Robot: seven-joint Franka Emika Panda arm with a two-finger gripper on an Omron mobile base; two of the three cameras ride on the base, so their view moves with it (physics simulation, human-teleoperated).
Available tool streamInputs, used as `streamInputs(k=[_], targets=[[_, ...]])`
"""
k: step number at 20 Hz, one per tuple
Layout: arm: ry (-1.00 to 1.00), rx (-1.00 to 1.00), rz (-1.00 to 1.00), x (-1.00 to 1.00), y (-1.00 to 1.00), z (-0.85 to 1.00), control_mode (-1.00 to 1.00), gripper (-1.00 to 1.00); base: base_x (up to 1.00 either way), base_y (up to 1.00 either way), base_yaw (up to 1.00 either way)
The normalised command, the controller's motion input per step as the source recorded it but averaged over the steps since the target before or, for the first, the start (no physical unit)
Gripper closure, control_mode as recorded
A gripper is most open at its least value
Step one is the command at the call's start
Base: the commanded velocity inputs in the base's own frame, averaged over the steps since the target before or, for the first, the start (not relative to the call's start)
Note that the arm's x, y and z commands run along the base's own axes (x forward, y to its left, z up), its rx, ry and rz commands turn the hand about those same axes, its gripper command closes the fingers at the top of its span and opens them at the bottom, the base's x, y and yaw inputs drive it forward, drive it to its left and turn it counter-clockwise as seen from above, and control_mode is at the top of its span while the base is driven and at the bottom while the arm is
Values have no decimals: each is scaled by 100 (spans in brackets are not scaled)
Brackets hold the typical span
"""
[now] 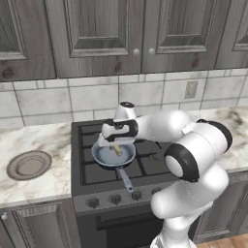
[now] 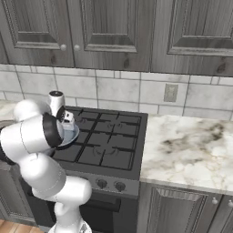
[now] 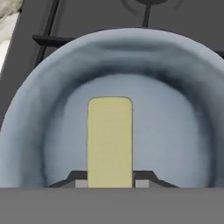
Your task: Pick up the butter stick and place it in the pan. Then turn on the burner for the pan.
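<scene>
Closest to your hand camera is the butter stick (image 3: 110, 142), standing straight up out of the gripper (image 3: 110, 181), whose two dark fingertips (image 3: 78, 178) are closed on its lower end, one on each side. Right behind it you see the grey-blue pan (image 3: 175, 109), its floor and curved wall surrounding the stick; you cannot tell whether the butter touches the pan floor.

From the left base view, the pan (image 1: 104, 157) sits on the front left of the black gas stove (image 1: 145, 167), its handle (image 1: 126, 180) pointing toward the knobs (image 1: 115, 198). The gripper (image 1: 115, 145) hangs directly over the pan with the butter stick (image 1: 116, 149) beneath it. A round brown plate (image 1: 29, 164) lies well apart on the marble counter (image 1: 34, 140) to the left. Behind you have a tiled backsplash (image 1: 87, 97), a wall outlet (image 1: 191, 89) and grey wood cabinets (image 1: 106, 34) above.
</scene>
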Motion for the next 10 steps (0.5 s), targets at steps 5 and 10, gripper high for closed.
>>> streamInputs(k=[5,10], targets=[[0,0,-4,10,0,-23,-100,100,0,0,0],[0,0,-4,5,0,-17,-100,100,0,0,0]])
